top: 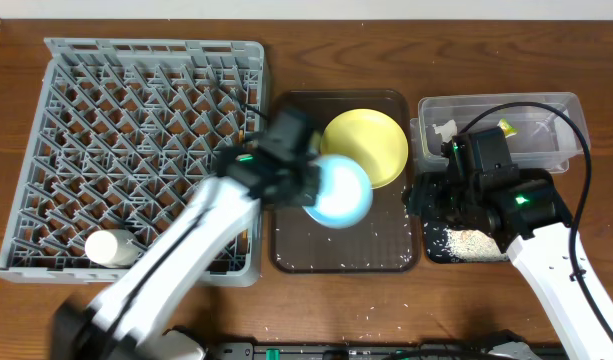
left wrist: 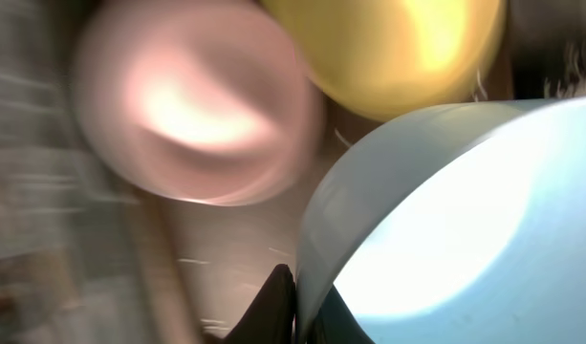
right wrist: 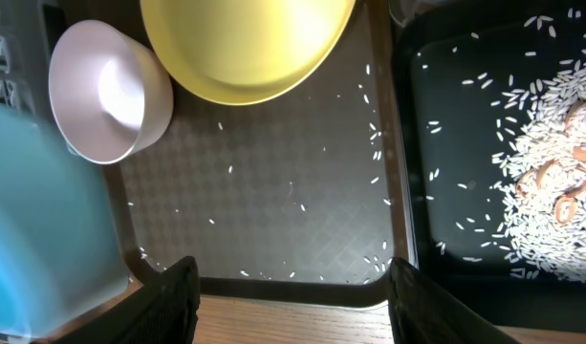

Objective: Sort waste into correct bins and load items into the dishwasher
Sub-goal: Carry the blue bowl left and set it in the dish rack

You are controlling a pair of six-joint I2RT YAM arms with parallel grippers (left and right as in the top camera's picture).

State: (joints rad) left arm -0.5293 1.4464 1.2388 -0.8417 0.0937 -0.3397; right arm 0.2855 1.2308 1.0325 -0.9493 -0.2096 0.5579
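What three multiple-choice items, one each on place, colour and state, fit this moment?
1. Where does the rice pile lie?
A. black tray
B. clear tub
C. rack
2. What colour is the bowl in the left gripper?
A. white
B. light blue
C. yellow
3. How is the right gripper?
A. open, empty
B. shut on the plate
C. shut on the white bowl

Key:
1 A, the right wrist view shows the grains heaped in the black tray.
2 B, the left wrist view shows the fingers pinching a light blue rim.
3 A, its fingers stand apart with nothing between them.
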